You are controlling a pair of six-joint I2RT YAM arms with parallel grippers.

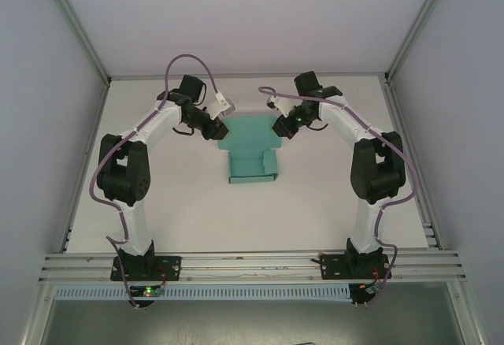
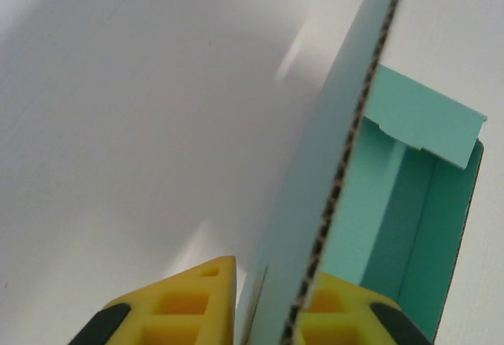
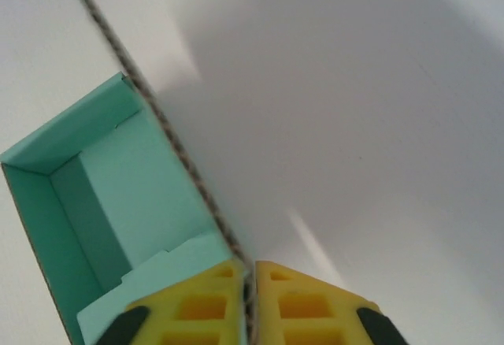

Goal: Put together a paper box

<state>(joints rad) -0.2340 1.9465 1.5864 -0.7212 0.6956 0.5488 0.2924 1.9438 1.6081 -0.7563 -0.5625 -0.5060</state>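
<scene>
Paper box (image 1: 250, 158) is seen at the middle of the bench (image 1: 181, 203), between the two arms, and is partly formed. A low open tray (image 1: 253, 168) is already folded up on its near side, and a broad flap (image 1: 248, 134) is left reaching toward the far side. That flap is pinched at its right end only. The left gripper (image 1: 218, 129) is still slightly open around its left edge, and the right gripper (image 1: 282, 126) is closed narrow on its right edge. In each wrist view the corrugated cut edge (image 2: 352, 148) is seen running down between the yellow pads (image 2: 189, 306). The two-sided hold is judged to be sought so that the flap can be swung evenly about its crease without skewing the thin card. From above it cannot be told for certain whether the flap is lifted off the bench, though it appears raised in the wrist views.
</scene>
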